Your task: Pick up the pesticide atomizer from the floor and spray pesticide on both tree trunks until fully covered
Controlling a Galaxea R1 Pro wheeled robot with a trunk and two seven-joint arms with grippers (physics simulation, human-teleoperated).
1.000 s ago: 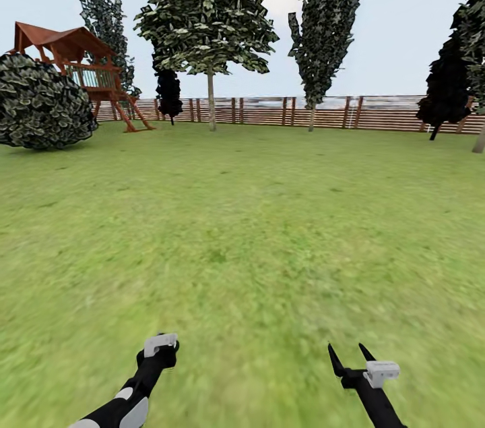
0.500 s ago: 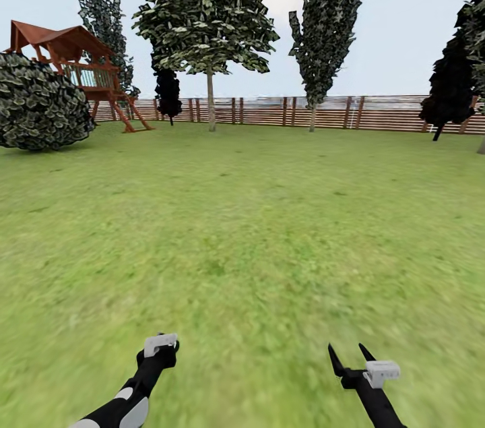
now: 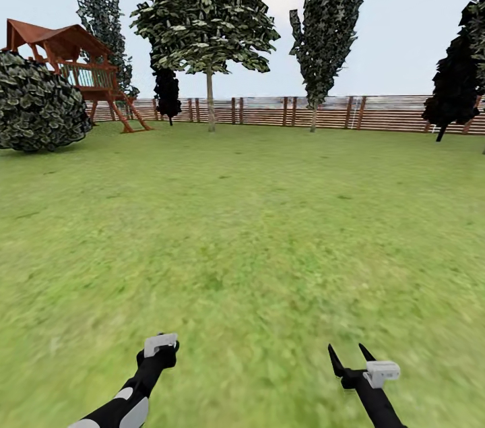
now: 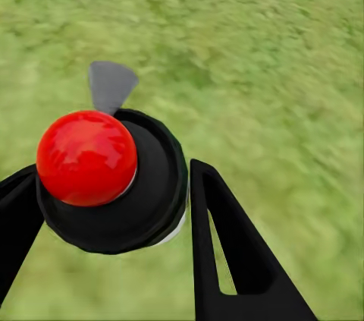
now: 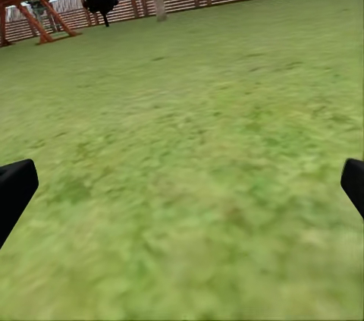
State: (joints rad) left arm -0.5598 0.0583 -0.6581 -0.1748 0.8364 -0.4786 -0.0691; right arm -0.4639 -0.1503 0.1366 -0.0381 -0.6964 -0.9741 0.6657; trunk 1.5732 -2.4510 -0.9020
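Garden lawn [image 3: 242, 212], fenced; two pale-trunked trees [image 3: 210, 101] stand far ahead. Right gripper [image 3: 350, 355] spread wide, empty. Left gripper [image 4: 106, 207] clasps the atomizer [image 4: 114, 184], viewed from its red-capped end. Risk: spraying from this range would likely miss the trunks.

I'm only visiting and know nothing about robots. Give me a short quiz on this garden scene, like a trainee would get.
1. True or false: the right jaws stand open above the grass with nothing between them.
2. What stands next to the round bush at the far left? A) a wooden playhouse B) a parked car C) a pond
3. Fill in: the knob on top of the spray bottle between the left jaws is coloured ___.

Key: 1 true; 2 A; 3 red.
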